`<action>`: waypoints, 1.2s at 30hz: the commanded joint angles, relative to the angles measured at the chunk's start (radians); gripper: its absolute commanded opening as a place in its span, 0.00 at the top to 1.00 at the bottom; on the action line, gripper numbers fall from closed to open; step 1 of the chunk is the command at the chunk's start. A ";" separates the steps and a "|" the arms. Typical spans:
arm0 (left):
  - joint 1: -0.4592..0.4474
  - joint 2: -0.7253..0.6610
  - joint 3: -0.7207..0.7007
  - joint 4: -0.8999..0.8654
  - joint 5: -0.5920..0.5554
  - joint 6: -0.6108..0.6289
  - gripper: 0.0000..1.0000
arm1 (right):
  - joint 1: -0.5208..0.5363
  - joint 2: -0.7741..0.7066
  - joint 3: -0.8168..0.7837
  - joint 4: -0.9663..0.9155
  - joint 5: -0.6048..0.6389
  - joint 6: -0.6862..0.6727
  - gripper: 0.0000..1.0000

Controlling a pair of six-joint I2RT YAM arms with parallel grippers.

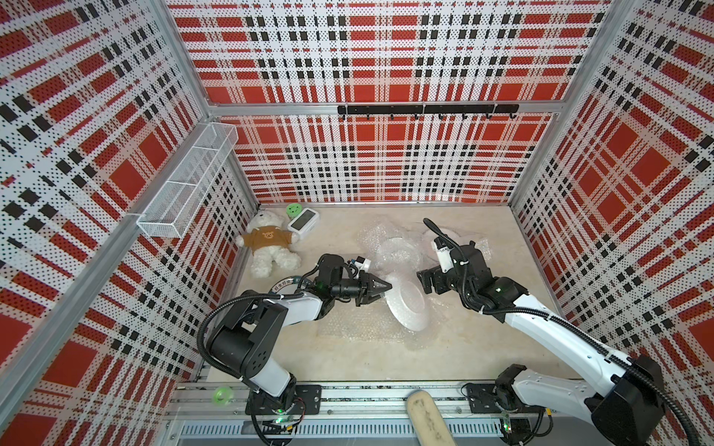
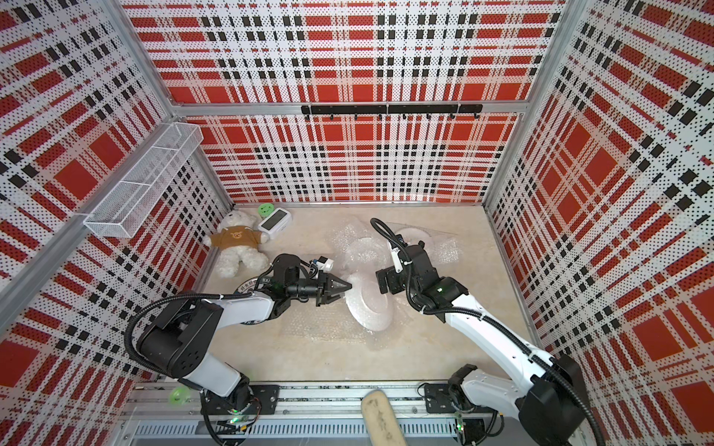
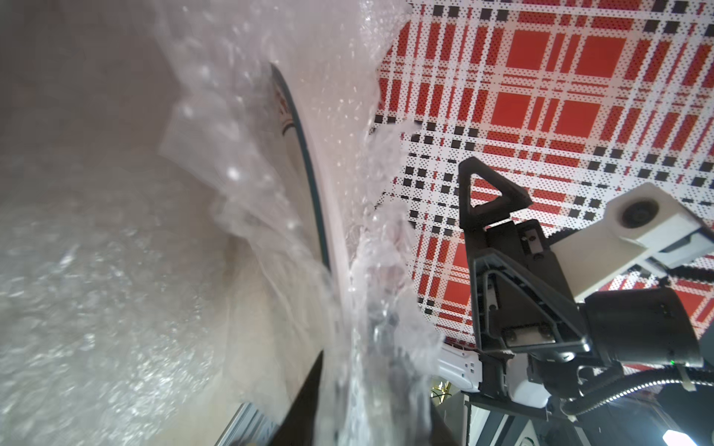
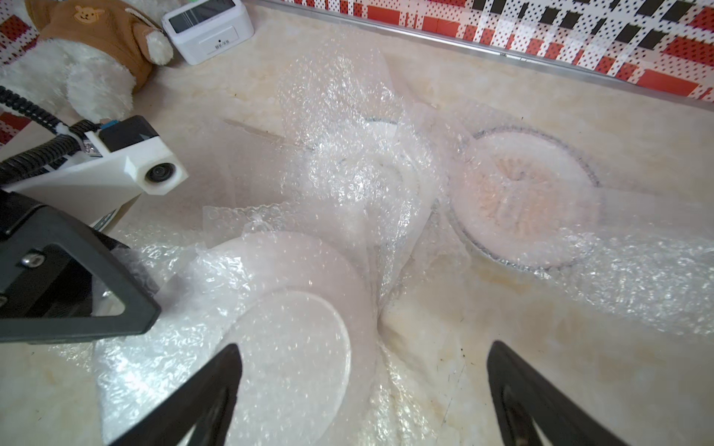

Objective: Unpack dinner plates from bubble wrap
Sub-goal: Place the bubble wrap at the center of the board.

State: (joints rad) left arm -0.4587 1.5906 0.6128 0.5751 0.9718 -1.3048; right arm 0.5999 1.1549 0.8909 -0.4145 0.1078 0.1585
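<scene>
- The left claw [image 1: 382, 292] is at the rim of the tilted plate [image 1: 409, 305], jaws a little apart, with the rim and a fold of bubble wrap [image 3: 378, 309] running between them (whether they actually bite or only stand round it, I cannot tell)
- That plate stands up on its edge, still veiled in wrap, its underside turned toward the right arm; it leans over a flat sheet [image 1: 347, 322] spread on the table [image 1: 347, 370]
- The right claw [image 4: 365, 349] hangs just beside the plate's other side, jaws spread wide with nothing gripped between them
- Further back, a second plate [image 4: 386, 170] lies bundled in crumpled wrap
- Just beside it a third plate [image 4: 517, 200], with a pinkish-orange mark in its middle and a dark line round the rim, lies flat under another sheet
- Over in the far left corner lies a teddy bear [image 1: 270, 247] in a brown jumper, with a small white clock [image 1: 304, 223] just beside it and a green round thing [image 1: 293, 210] behind that
</scene>
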 commanded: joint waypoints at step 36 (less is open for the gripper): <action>-0.203 -0.115 0.294 -0.826 -0.390 0.528 0.52 | -0.045 0.286 -0.014 -0.085 -0.037 0.114 0.33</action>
State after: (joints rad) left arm -0.6323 1.4185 0.9047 -0.2550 0.6533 -0.7696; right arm 0.5587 1.4143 0.8555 -0.5220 0.0940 0.2596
